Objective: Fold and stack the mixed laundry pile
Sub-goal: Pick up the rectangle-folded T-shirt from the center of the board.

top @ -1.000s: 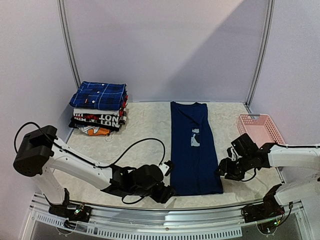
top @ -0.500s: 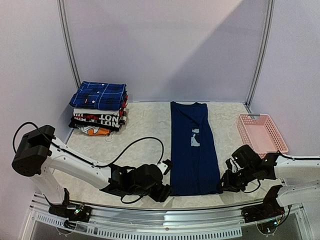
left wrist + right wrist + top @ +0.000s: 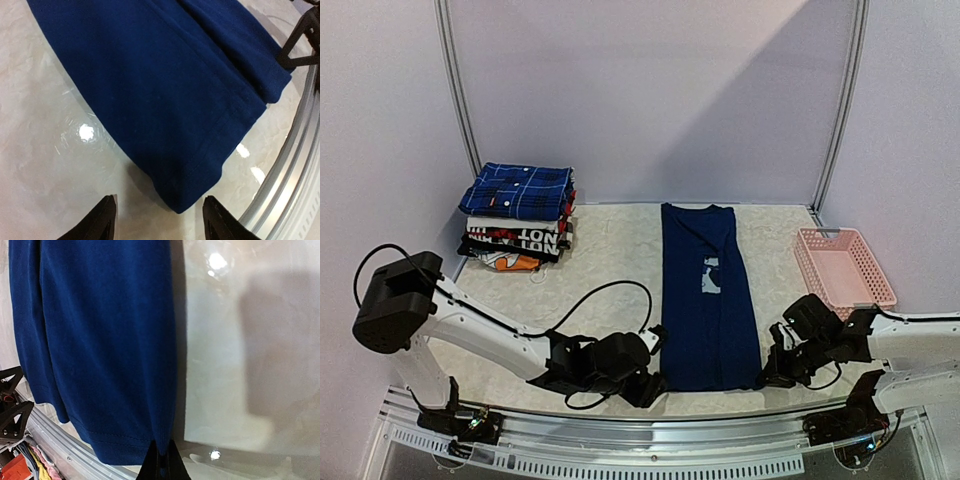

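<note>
Upper left of the overhead view: dark-blue plaid shirt (image 3: pixel 517 190), folded, topmost on a stack of white and black red-lettered folded garments (image 3: pixel 516 240), at the far-left corner of the pale marbled table (image 3: pixel 605 250). Lower centre-left: left gripper (image 3: pixel 651 385), low over the table, just beside the near-left hem corner of the navy T-shirt (image 3: pixel 705 310). In the left wrist view, fingers (image 3: pixel 106 222) spread, one on either side of that hem corner, nothing pinched; contact with the cloth not discernible. Centre: the navy T-shirt laid flat as a long narrow strip from upper centre down to lower centre, sides folded inward, pale-blue chest print (image 3: pixel 711 275) face up about mid-length. Lower centre-right: right gripper (image 3: pixel 772 370) at the near-right hem corner of the T-shirt. In the right wrist view, fingertips (image 3: pixel 170 470) pressed together at the bottom of the frame, pinching the edge of the hem. Right of the overhead view: pink lattice basket (image 3: pixel 842 262) on the table, at mid-height, well apart from the T-shirt.
</note>
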Available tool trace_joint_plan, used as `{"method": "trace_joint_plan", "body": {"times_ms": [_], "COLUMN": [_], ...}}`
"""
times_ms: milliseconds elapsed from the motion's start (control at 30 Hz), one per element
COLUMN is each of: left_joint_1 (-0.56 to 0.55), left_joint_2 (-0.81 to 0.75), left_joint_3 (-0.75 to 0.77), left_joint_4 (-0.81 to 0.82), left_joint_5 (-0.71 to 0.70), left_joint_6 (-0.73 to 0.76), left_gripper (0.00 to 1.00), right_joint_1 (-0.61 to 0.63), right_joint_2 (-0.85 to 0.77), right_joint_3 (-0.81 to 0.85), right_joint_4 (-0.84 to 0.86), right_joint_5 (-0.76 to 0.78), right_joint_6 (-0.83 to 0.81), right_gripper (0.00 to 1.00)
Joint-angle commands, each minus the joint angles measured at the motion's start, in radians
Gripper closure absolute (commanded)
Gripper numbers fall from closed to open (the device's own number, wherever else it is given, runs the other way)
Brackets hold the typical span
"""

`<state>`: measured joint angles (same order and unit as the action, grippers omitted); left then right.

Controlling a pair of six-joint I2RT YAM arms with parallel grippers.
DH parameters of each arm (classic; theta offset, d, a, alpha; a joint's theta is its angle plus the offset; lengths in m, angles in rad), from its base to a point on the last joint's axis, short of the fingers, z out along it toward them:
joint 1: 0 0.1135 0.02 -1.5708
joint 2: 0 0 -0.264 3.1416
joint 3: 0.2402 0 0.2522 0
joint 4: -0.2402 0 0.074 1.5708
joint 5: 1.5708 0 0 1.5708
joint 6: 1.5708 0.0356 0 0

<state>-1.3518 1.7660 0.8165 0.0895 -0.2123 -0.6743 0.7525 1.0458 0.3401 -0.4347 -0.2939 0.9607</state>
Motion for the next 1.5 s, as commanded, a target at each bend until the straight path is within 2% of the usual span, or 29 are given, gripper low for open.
{"method": "trace_joint_plan", "body": {"times_ms": [0, 200, 433, 767, 800, 933, 967, 1467], "left_joint_1": [0.002, -0.014, -0.022, -0.052, -0.055, -0.056, -0.058, -0.104], "left_joint_2": [0.03, 0.058, 0.084, 0.142, 0.147, 0.16, 0.158, -0.011], "left_joint_3": [0.035, 0.061, 0.086, 0.128, 0.127, 0.113, 0.11, 0.127], "left_joint_4": [0.018, -0.005, -0.037, -0.047, -0.045, -0.017, -0.01, -0.152], "left_joint_5": [0.032, 0.028, 0.016, 0.045, 0.044, 0.043, 0.046, -0.028], "left_joint_6": [-0.021, -0.035, -0.05, -0.076, -0.08, -0.091, -0.092, -0.056], "left_gripper": [0.4, 0.45, 0.63, 0.64, 0.68, 0.97, 1.0, 1.0], "right_joint_1": [0.011, 0.01, 0.011, 0.01, 0.011, 0.011, 0.01, 0.01], "right_joint_2": [-0.026, -0.064, -0.051, -0.051, -0.052, -0.06, -0.064, -0.264], "right_joint_3": [-0.033, -0.04, -0.056, -0.072, -0.073, -0.073, -0.072, 0.032], "right_joint_4": [-0.184, -0.205, -0.163, -0.131, -0.131, -0.131, -0.136, -0.299], "right_joint_5": [0.055, 0.063, 0.053, 0.044, 0.043, 0.034, 0.033, 0.051], "right_joint_6": [-0.022, -0.028, -0.03, -0.026, -0.026, -0.024, -0.022, 0.008], "right_gripper": [1.0, 1.0, 1.0, 1.0, 1.0, 1.0, 1.0, 1.0]}}
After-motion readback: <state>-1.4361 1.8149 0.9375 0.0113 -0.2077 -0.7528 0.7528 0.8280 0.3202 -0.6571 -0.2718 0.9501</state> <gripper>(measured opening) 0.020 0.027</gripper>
